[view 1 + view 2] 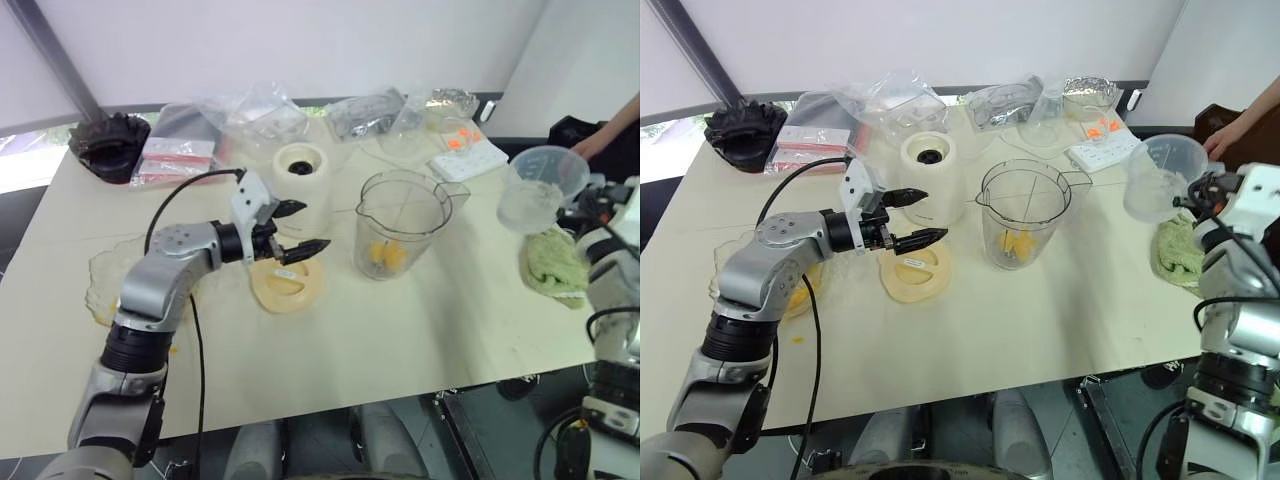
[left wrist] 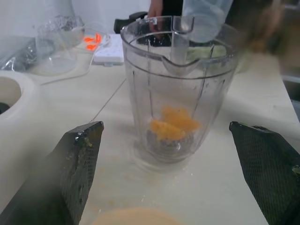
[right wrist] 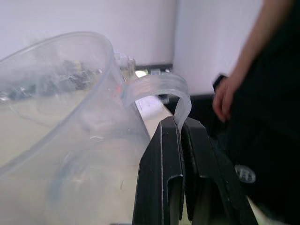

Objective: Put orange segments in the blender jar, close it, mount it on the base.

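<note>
With the cup (image 1: 1165, 176) pinched by the right gripper (image 3: 180, 129), the lid (image 1: 912, 274), centre-left, lies below the wide-open left gripper (image 1: 914, 217).

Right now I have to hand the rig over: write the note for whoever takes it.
Left gripper: open, holding nothing, above the cream lid, facing the blender jar.
Right gripper: shut on the handle of the frosted cup, held up off the table.
Done: orange segments lie in the jar's bottom.
Left: close the jar with the lid, then mount it on the base, which stands behind the lid.
</note>
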Motion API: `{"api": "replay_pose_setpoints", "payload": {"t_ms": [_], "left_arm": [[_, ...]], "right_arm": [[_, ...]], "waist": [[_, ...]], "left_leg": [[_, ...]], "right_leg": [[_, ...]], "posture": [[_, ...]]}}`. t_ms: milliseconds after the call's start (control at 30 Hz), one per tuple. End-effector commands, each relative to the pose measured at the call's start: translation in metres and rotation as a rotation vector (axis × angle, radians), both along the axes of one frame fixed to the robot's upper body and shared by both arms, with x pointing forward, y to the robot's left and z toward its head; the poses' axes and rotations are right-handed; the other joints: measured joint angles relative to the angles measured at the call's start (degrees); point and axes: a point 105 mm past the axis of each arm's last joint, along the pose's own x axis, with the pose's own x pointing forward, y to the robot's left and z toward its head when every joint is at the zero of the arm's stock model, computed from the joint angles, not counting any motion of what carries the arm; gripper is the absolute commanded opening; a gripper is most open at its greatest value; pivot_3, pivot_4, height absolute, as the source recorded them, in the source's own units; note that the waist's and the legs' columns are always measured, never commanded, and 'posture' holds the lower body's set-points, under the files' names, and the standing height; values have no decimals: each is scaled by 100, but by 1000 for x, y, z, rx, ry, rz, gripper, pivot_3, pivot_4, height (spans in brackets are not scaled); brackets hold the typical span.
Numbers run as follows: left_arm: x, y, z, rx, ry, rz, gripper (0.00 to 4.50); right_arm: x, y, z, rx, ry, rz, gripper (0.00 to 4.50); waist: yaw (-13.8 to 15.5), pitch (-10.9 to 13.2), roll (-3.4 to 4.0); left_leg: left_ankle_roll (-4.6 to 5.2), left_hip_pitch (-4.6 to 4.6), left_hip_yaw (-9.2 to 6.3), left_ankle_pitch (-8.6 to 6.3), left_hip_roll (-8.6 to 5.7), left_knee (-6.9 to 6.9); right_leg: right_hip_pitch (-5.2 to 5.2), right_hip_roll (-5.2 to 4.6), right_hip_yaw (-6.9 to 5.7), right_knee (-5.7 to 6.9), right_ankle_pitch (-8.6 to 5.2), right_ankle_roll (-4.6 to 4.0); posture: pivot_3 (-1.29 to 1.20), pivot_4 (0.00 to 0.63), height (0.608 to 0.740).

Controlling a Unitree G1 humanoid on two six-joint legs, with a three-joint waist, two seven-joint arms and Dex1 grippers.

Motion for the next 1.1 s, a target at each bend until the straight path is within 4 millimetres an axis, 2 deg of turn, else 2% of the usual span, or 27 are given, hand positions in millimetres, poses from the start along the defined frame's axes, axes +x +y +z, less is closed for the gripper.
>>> {"api": "replay_pose_setpoints", "payload": {"t_ms": [33,267,433,533,833,1100], "left_arm": [[-5,-3,12,-57,-53,-4,4500],[-7,-9,12,-99,-58,-19,4500],[-6,-13,13,-105,-67,-31,4500],[-5,-15,12,-104,-68,-34,4500],[-4,-15,13,-97,-78,-36,4500],[-4,-16,13,-84,-87,-43,4500]], "right_arm": [[-5,18,50,-113,-71,66,20],[-9,46,92,-332,-17,155,20],[-11,57,105,-495,22,152,20],[-11,63,104,-608,51,147,20],[-11,74,95,-699,75,167,20],[-13,92,86,-772,74,211,20]], "waist": [[2,1,1],[17,4,3],[31,5,2],[34,5,2],[42,5,2],[57,5,2]], "left_leg": [[0,-1,0,0,0,0],[0,-9,0,0,0,-1],[0,-15,-1,0,0,-1],[0,-25,1,0,0,-1],[0,-55,0,0,-1,1],[0,-80,0,0,-1,2]], "right_leg": [[0,0,0,0,0,0],[-7,-1,0,-4,-1,0],[-9,-1,-2,-11,-1,-1],[-18,-2,-1,-12,-1,-1],[-45,-2,-2,-11,0,-1],[-72,-1,-2,-8,1,1]], "posture": [[0,150,740],[0,150,740],[0,150,740],[0,150,740],[0,150,740],[0,150,740]]}}
